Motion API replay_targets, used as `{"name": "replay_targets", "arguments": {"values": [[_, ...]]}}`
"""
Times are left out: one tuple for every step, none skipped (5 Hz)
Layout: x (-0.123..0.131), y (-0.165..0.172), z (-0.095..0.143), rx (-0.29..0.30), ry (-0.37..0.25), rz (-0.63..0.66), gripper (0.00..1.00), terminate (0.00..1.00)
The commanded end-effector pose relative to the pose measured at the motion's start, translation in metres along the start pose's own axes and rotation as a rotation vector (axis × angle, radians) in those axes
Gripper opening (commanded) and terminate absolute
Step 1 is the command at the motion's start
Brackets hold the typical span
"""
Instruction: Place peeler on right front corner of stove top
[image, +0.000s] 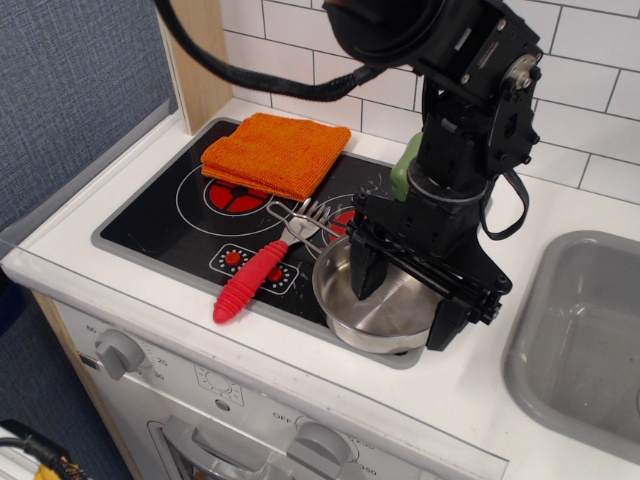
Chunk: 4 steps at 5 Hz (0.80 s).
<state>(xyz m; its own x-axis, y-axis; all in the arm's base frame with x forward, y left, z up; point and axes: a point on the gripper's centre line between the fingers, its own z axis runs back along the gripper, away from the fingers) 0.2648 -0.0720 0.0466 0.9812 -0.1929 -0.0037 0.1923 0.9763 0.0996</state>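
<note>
The peeler lies on the stove top, near its front middle. Its red ribbed handle points to the front left and its silver fork-like head points to the back right, next to a thin wire loop. My gripper hangs open and empty to the right of the peeler, over a silver pot that stands on the stove top's right front corner. One finger reaches down inside the pot and the other is at its right rim.
A folded orange cloth lies on the back left burner. A green object stands behind the arm. A grey sink is at the right. Oven knobs sit on the front panel below. A tiled wall is behind.
</note>
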Motion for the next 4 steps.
{"name": "replay_targets", "arguments": {"values": [[0.0, 0.0, 0.0, 0.0, 0.0, 0.0, 1.0, 0.0], [0.0, 0.014, 0.017, -0.018, -0.048, 0.048, 1.0, 0.0], [-0.008, 0.04, 0.034, -0.029, -0.104, 0.125, 1.0, 0.0], [-0.025, 0.076, 0.034, -0.015, -0.106, 0.201, 1.0, 0.0]]}}
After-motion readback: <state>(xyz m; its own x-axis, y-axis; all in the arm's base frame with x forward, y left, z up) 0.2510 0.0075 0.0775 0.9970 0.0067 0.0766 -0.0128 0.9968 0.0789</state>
